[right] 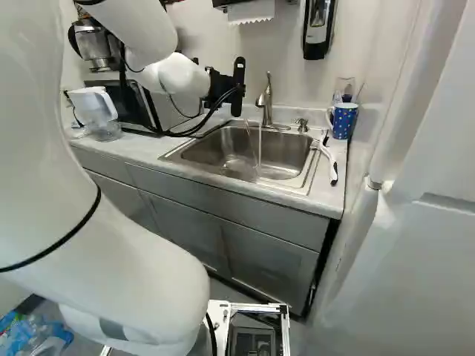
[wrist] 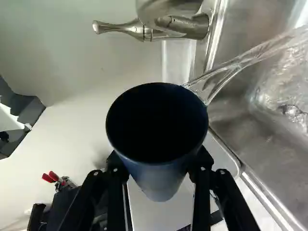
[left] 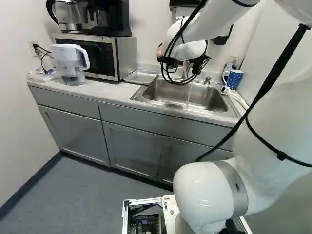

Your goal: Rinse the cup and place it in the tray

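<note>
Faucet (right: 267, 107), running water (right: 259, 148) in way beside cup (wrist: 161, 179) — room above near sink rim (right: 236, 179).

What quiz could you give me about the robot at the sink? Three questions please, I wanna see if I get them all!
1. Pick one: what is the gripper holding?
a) a banana
b) a dark blue cup
c) a sponge

2. True or false: water is running into the sink.

3. Fill the gap: the dotted mug stands on the ____ beside the sink.

Key: 1 b; 2 true; 3 counter.
</note>
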Controlling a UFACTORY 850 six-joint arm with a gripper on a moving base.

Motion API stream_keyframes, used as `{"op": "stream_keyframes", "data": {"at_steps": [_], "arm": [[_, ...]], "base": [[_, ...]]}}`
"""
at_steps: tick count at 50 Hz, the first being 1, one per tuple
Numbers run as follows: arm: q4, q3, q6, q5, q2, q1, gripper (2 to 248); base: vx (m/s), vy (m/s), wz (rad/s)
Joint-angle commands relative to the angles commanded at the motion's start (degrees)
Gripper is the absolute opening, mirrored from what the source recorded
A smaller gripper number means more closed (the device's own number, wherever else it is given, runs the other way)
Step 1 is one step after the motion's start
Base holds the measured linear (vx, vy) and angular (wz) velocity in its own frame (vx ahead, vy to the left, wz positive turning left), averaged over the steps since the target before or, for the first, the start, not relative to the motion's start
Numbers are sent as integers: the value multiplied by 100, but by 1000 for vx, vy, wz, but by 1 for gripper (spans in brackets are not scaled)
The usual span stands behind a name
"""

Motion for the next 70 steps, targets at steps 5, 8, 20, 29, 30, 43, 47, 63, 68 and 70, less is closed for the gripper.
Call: {"op": "stream_keyframes", "data": {"at_steps": [5,8,20,29,30,43,47,63,68,70], "arm": [[0,0,0,0,0,0,126],[0,0,0,0,0,0,126],[0,0,0,0,0,0,126],[0,0,0,0,0,0,126],[0,0,0,0,0,0,126],[0,0,0,0,0,0,126],[0,0,0,0,0,0,126],[0,0,63,0,0,0,126],[0,0,283,0,0,0,126],[0,0,389,0,0,0,126]], "base": [[0,0,0],[0,0,0],[0,0,0],[0,0,0],[0,0,0],[0,0,0],[0,0,0],[0,0,0],[0,0,0],[0,0,0]]}}
